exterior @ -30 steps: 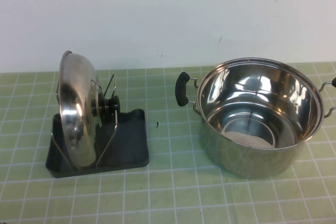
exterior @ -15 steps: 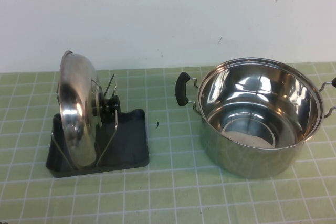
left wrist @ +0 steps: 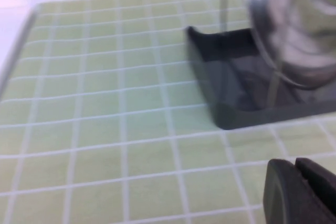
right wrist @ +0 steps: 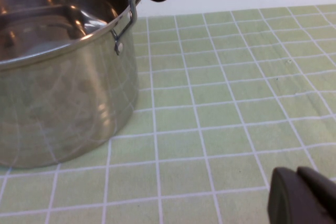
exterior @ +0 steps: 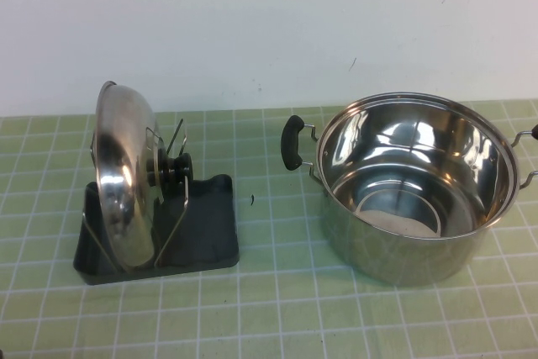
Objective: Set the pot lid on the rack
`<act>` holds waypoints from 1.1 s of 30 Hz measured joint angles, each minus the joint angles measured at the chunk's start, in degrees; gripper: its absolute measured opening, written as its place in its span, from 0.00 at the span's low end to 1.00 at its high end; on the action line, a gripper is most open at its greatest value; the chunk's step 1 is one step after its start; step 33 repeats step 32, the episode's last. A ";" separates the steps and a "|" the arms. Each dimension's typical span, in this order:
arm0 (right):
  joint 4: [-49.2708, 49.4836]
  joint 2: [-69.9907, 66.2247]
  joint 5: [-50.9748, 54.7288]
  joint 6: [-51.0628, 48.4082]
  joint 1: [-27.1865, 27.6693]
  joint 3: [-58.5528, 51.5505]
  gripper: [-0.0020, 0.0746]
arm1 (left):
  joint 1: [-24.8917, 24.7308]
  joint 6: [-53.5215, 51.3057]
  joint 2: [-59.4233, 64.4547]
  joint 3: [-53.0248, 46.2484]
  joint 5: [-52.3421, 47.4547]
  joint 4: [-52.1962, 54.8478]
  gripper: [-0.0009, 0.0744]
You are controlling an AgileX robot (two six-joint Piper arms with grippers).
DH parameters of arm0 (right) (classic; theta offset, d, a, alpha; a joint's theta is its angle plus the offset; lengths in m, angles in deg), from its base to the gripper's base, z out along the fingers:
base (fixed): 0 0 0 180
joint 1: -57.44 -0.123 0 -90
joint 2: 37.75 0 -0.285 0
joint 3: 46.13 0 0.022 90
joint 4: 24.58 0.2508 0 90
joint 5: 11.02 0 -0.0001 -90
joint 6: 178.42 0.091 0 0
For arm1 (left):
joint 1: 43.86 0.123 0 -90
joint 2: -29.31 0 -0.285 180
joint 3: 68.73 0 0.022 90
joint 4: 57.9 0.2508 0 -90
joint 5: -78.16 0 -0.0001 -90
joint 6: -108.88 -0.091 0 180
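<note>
The pot lid (exterior: pixel 124 176) stands on edge in the rack (exterior: pixel 202 237), leaning against the wire prongs (exterior: pixel 172 208) with its black knob (exterior: pixel 174 167) facing three o'clock. The steel pot (exterior: pixel 412 182) sits well apart at three o'clock on the green-tiled counter (exterior: pixel 277 308). The left gripper (left wrist: pixel 302 190) hangs just off the rack's corner, fingers pressed together. The right gripper (right wrist: pixel 304 195) hovers near the pot, fingers likewise closed.

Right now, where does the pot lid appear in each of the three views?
High view: the pot lid stands on edge in the rack, at the left.
Left wrist view: its shiny face is in the upper right corner, over the rack; the left gripper sits at the lower right.
Right wrist view: not in it; only the pot and the right gripper.
Shared landmark: the green tiled mat.
</note>
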 joint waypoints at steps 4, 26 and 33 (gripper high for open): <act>-0.09 0.00 0.00 0.00 0.00 0.00 0.02 | 4.68 -2.34 -2.33 -0.33 1.28 -2.67 0.01; -0.22 0.00 0.04 0.00 0.00 0.08 0.02 | 5.79 -14.52 -7.12 -0.22 -3.84 -9.31 0.01; -0.22 0.00 0.04 0.00 0.00 0.08 0.02 | 5.79 -14.62 -7.12 -0.22 -3.84 -9.43 0.01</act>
